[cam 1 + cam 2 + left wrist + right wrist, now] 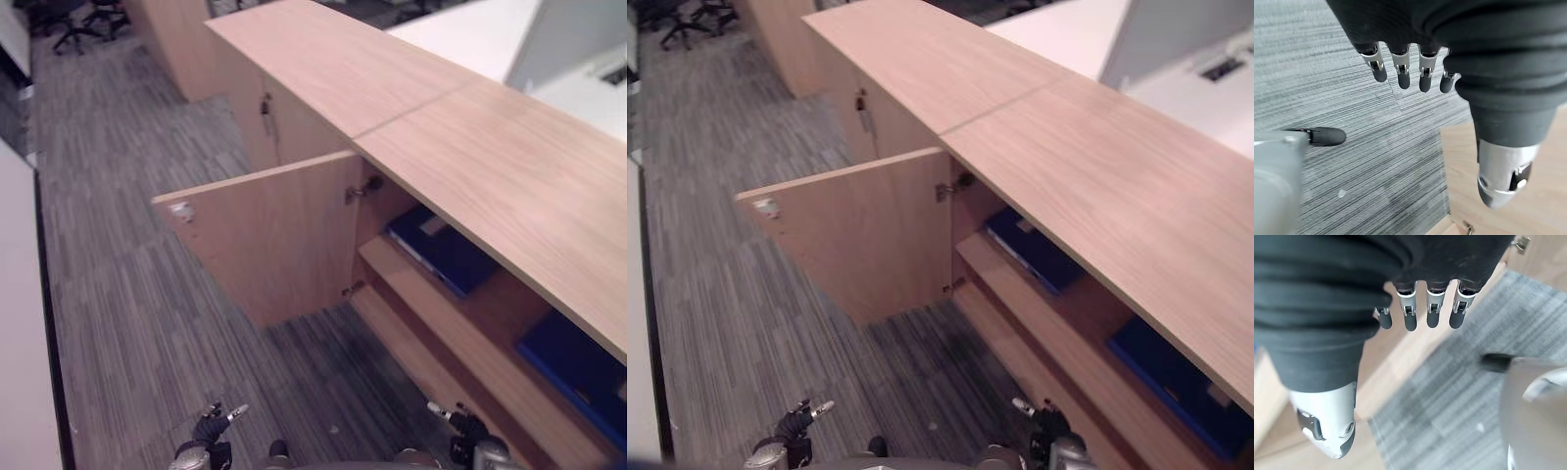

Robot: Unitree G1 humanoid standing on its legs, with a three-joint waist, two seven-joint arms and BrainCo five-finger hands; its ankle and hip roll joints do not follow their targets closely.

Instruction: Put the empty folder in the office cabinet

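Both hands, left (1405,73) and right (1420,313), hang open, empty. Flat dark-blue folder (443,250) lies on upper shelf of open light-wood cabinet (265,235); likely light, stiff, slick; pinch near edge.

The office cabinet (460,147) is the landmark — a long, low wooden unit with a bare top, standing on grey striped carpet (127,294). Its door (265,240) hangs open, swung out over the carpet from hinges at the cabinet's front edge. Inside, just behind the hinges, a blue folder (441,247) lies flat on the upper shelf (460,328). Further along the cabinet, away from the door, a second blue folder (578,370) lies under the overhanging top — whether on that same shelf cannot be told. A lower shelf (397,338) juts out beneath.
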